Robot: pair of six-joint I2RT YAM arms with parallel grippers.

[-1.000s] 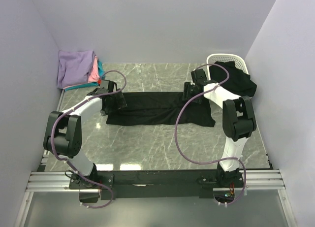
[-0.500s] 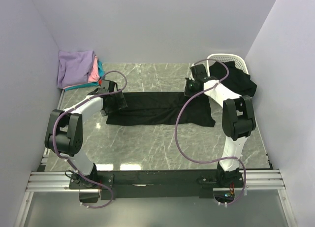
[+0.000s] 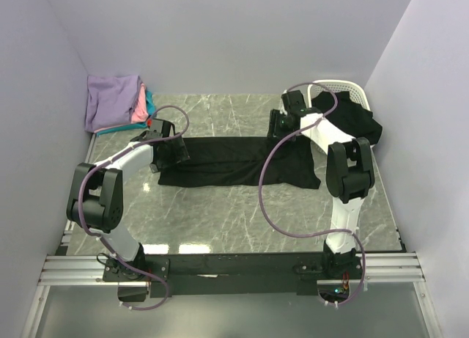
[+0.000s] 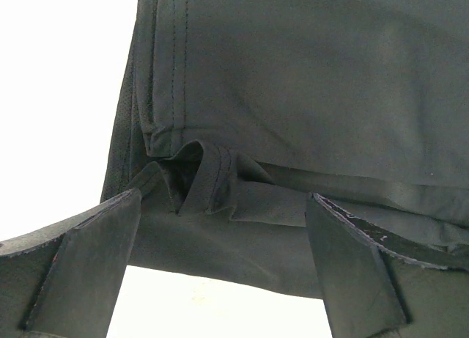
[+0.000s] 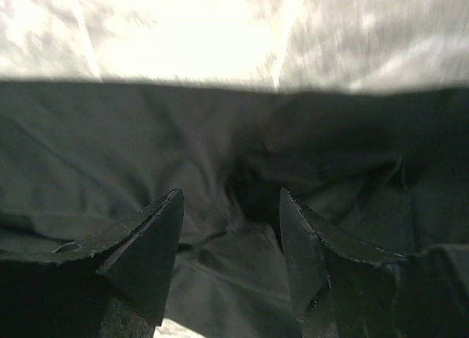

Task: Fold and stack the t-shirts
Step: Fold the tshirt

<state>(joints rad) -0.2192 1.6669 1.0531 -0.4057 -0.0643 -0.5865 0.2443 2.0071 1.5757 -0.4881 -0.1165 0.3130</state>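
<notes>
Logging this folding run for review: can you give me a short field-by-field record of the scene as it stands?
shirt in work: black t-shirt spread in a long band across the table
finished pile: folded stack of lavender, pink and teal shirts, far left corner
basket: white basket far right, black cloth heaped in it
left gripper: open, over the shirt's left end
right gripper: open, over the shirt's right part

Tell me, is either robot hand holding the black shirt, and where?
Nothing is held. The left hand and right hand are both open over the black t-shirt.
</notes>
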